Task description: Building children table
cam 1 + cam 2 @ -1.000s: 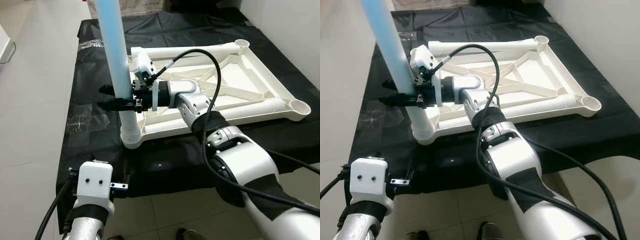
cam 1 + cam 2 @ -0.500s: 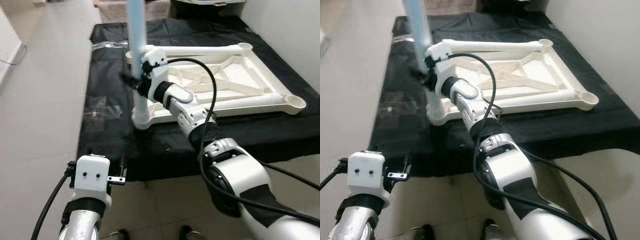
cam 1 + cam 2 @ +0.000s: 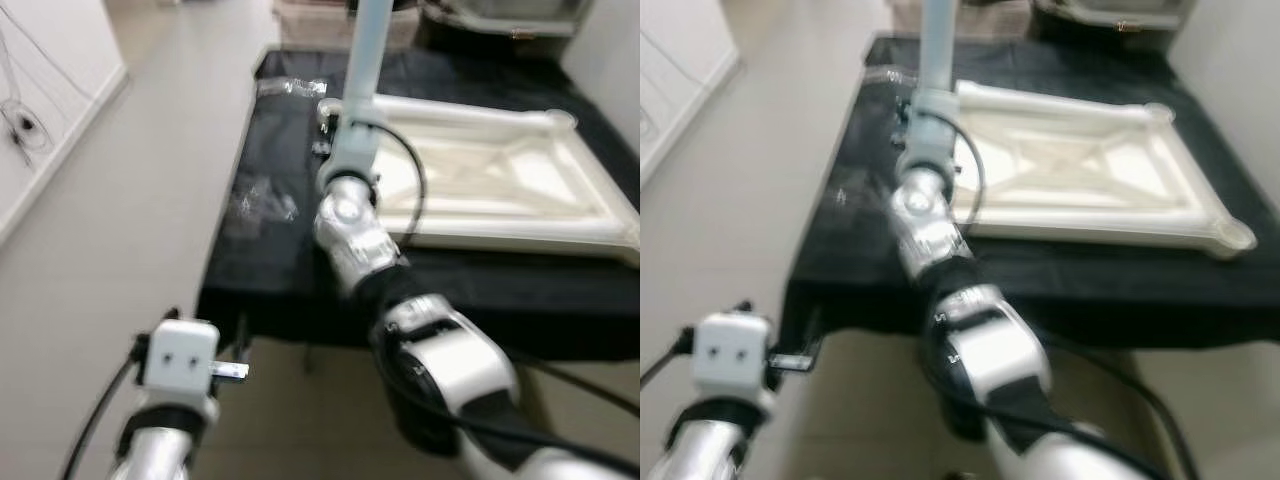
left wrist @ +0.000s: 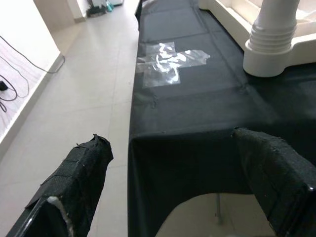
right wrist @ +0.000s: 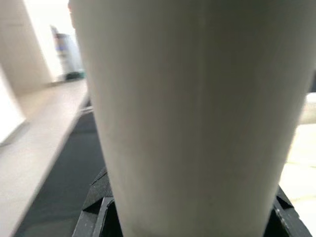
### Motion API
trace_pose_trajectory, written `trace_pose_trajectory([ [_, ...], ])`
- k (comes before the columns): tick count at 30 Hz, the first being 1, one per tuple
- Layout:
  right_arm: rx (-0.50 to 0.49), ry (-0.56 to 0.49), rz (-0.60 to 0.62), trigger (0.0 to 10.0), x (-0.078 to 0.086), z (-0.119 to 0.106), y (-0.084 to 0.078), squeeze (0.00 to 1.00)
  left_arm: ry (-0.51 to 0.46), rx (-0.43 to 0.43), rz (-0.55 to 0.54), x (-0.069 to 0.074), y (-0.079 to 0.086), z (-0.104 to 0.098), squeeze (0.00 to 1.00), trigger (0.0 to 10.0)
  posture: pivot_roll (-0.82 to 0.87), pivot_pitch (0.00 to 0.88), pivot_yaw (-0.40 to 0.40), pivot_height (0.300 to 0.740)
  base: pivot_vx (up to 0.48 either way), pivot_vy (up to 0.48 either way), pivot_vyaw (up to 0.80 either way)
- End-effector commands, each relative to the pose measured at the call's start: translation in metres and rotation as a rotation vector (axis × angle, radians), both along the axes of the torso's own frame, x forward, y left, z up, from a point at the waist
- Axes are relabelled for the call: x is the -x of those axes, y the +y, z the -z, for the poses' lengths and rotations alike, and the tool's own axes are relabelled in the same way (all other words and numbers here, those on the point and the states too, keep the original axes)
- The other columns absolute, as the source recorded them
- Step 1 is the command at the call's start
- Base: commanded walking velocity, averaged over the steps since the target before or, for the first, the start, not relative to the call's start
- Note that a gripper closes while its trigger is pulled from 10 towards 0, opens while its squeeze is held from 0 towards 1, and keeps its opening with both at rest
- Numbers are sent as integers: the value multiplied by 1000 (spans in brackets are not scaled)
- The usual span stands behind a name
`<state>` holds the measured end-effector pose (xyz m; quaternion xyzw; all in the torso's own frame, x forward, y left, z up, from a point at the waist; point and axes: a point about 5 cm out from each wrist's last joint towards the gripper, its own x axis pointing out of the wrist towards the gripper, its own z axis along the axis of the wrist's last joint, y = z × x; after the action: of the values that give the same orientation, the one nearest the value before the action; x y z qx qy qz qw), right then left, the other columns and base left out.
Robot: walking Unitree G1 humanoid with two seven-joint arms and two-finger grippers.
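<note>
A white tabletop (image 3: 500, 190) lies upside down on a black cloth (image 3: 270, 240). A pale blue table leg (image 3: 367, 40) stands upright in its near left corner socket (image 4: 272, 47). My right arm reaches forward, and my right gripper (image 3: 335, 130) is shut on the leg just above the socket. In the right wrist view the leg (image 5: 192, 123) sits between the black finger bases. My left gripper (image 4: 173, 143) hangs open at the lower left, with its fingers (image 4: 79, 177) over the floor beside the cloth's edge and nothing between them.
Clear tape is stuck to the cloth left of the tabletop. A white wall with cables (image 3: 25, 130) runs along the left side of the tiled floor. Boxes (image 3: 310, 20) stand behind the cloth. Both eye views are blurred.
The whole picture has shifted and blurred, so the camera has moved back and turned. My right arm is stretched out further, still gripping the leg. The left arm stays low.
</note>
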<state>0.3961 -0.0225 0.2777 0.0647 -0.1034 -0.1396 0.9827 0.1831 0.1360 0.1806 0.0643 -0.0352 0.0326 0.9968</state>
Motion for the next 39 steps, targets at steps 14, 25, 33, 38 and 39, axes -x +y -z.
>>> trace_pose_trajectory([
  [14, -160, 344, 380, 10000, 14, 55, -4, 0, 14, 6, 24, 1, -5, 4, 0, 10000, 84, 233, -30, 740, 0, 0, 0],
  [25, -170, 337, 345, 10000, 15, 56, 1, 1000, 14, 5, 30, -1, -6, 5, 0, 10000, 77, 227, -22, 740, 0, 0, 0],
  [33, -192, 300, 285, 10000, 15, 52, 6, 1000, 18, -3, 34, -2, -4, 7, 0, 10000, 75, 220, -11, 740, 0, 0, 0],
  [38, -190, 267, 251, 10000, 14, 48, 8, 1000, 20, -9, 36, -3, -3, 8, 0, 10000, 71, 215, -6, 740, 0, 0, 0],
  [39, -190, 267, 251, 10000, 14, 48, 8, 1000, 20, -9, 36, -3, -3, 8, 0, 10000, 71, 215, -6, 740, 0, 0, 0],
])
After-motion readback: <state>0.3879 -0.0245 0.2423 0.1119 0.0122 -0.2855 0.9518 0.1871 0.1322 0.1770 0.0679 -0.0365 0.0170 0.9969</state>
